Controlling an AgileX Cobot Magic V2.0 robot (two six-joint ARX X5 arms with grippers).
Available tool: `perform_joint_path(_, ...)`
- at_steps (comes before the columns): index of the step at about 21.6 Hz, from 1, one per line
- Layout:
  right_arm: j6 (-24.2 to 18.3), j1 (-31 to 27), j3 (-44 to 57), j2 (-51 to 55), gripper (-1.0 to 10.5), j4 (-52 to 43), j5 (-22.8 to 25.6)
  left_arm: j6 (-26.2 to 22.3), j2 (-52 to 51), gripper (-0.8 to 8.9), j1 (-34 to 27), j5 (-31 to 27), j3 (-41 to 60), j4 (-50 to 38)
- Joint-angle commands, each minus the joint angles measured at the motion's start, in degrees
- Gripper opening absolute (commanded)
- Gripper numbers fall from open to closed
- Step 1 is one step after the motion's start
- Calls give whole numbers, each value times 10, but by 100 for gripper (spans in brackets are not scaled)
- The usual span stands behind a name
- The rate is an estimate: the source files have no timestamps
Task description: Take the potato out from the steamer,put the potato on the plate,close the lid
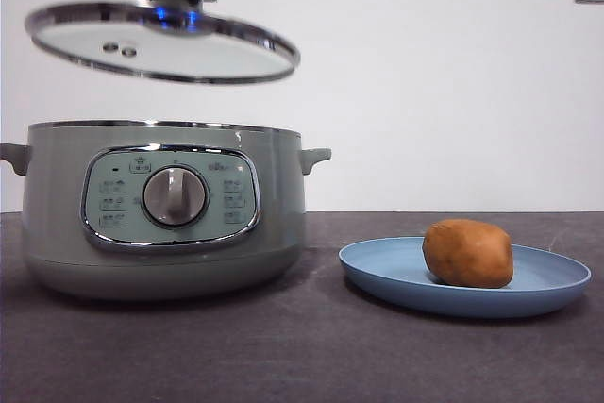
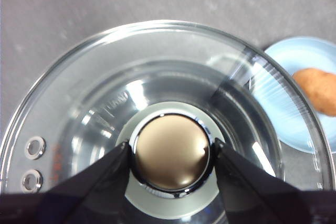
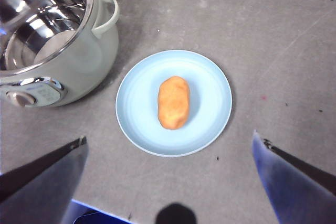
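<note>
Your left gripper [image 2: 172,153] is clamped on the squat knob [image 2: 172,152] of the lid [image 1: 162,41], one jaw on each side of it, and carries the lid in the air directly above the open steamer [image 1: 160,209], slightly tilted and clear of the rim. Below the gripper, through the glass, you see the pot's interior.

Handling, as a judgement: the lid is glass with a chrome rim, so rigid, fairly heavy for a two-jaw hold, and breakable. The knob is the only sound grip point; it is smooth and round, so the lid may swing or twist in the jaws. Level it and lower it gently so rim meets rim all round.

Your right gripper [image 3: 168,145] hangs high above the plate [image 3: 210,82], jaws spread wide and holding nothing. The potato [image 3: 174,102] lies beneath it at the plate's centre, off to one side of the left gripper. That item needs no further handling.
</note>
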State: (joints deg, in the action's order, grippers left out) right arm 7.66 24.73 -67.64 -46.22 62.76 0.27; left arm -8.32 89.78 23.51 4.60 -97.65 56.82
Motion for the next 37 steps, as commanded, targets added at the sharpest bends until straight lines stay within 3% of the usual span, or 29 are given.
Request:
perform_joint_path(1,7,1,1,13,627,9,3,9,-6,-8,0,2,29,-52)
perform_joint_path(9,18,1,1,25,626,32,3,18,-6,-9,0,-6,203,-199)
perform_joint_path(18,18,1,1,19,626,19,2,23,-6,-9,-7,-17,224,-101)
perform_joint_path(37,20,1,1,-3,626,0,1,22,-6,-9,-7,-45,172,-25)
